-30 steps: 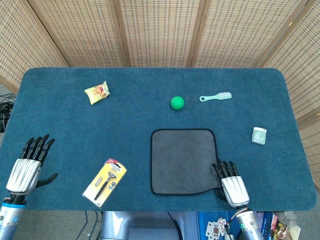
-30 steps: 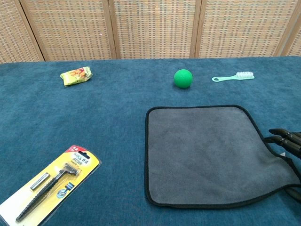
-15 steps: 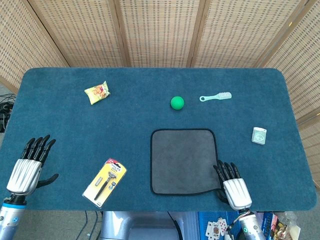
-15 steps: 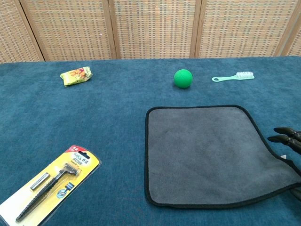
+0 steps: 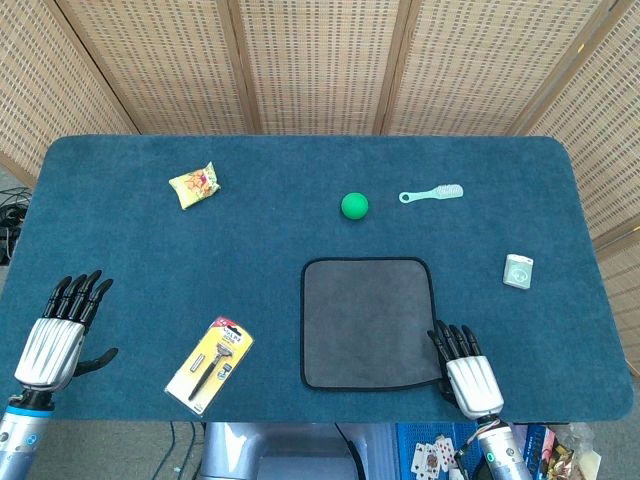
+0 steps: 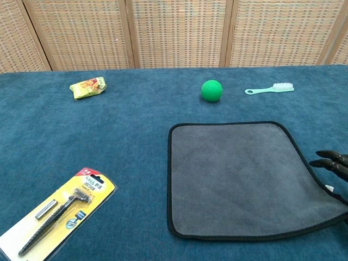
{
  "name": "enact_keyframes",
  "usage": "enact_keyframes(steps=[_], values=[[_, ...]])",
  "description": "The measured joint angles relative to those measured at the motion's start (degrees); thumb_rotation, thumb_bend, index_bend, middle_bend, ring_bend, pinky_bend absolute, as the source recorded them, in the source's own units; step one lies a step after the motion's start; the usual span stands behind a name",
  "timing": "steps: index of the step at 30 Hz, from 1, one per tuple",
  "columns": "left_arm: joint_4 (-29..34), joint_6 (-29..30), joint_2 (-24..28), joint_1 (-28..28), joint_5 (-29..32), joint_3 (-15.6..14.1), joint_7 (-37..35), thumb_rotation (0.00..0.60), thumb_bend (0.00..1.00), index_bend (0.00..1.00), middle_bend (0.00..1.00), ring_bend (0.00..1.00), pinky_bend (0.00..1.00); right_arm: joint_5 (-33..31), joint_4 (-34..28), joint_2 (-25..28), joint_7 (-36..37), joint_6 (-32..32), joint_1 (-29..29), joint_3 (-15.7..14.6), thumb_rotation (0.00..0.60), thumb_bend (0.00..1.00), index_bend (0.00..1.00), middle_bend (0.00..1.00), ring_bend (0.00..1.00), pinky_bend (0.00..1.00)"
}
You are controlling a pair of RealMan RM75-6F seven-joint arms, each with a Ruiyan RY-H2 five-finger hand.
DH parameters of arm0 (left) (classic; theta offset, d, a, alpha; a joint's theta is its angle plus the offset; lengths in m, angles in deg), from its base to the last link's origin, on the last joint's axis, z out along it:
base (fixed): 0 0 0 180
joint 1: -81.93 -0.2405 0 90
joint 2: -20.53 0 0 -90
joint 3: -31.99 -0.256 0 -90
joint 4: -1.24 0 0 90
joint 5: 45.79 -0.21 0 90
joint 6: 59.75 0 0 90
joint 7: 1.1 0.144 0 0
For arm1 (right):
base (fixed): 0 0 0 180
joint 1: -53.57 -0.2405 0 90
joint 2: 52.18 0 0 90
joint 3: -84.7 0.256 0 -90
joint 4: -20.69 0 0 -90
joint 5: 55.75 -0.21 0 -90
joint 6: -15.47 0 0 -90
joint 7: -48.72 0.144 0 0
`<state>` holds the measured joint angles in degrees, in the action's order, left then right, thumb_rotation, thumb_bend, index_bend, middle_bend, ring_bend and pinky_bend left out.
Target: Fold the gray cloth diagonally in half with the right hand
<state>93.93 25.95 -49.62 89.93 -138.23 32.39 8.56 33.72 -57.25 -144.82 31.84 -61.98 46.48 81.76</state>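
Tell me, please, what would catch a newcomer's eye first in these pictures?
Probably the gray cloth, lying flat and unfolded near the front edge of the blue table, with the right hand at its near right corner. Next, the bright green ball just behind the cloth and the yellow-and-red razor pack to its left. The left hand hovers, fingers apart, at the table's front left.

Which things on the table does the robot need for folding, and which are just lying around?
Needed: gray cloth, lying flat; right hand at its near right corner.

Lying around: green ball, brush, snack packet, packaged razor, small white box, left hand, holding nothing.
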Motion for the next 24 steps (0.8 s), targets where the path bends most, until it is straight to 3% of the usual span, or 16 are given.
enact_keyframes(steps=[4, 12, 24], values=[[0.0, 0.1, 0.0, 0.0, -0.1, 0.0, -0.1, 0.6, 0.16, 0.0, 0.0, 0.0, 0.0, 0.7, -0.2, 0.2, 0.2, -0.7, 0.1, -0.1, 0.6, 0.64, 0.11, 0.0, 0.0, 0.0], [0.0, 0.2, 0.0, 0.0, -0.1, 0.0, -0.1, 0.6, 0.16, 0.0, 0.0, 0.0, 0.0, 2.6, 0.8, -0.4, 1.7, -2.9, 0.3, -0.3, 0.6, 0.55, 0.33, 0.0, 0.0, 0.0], [0.0, -0.1, -0.2, 0.0, 0.1, 0.0, 0.2, 0.6, 0.16, 0.0, 0.0, 0.0, 0.0, 3.5, 3.4, -2.0, 3.4, -4.1, 0.3, 0.1, 0.6, 0.54, 0.49, 0.04, 0.0, 0.0]])
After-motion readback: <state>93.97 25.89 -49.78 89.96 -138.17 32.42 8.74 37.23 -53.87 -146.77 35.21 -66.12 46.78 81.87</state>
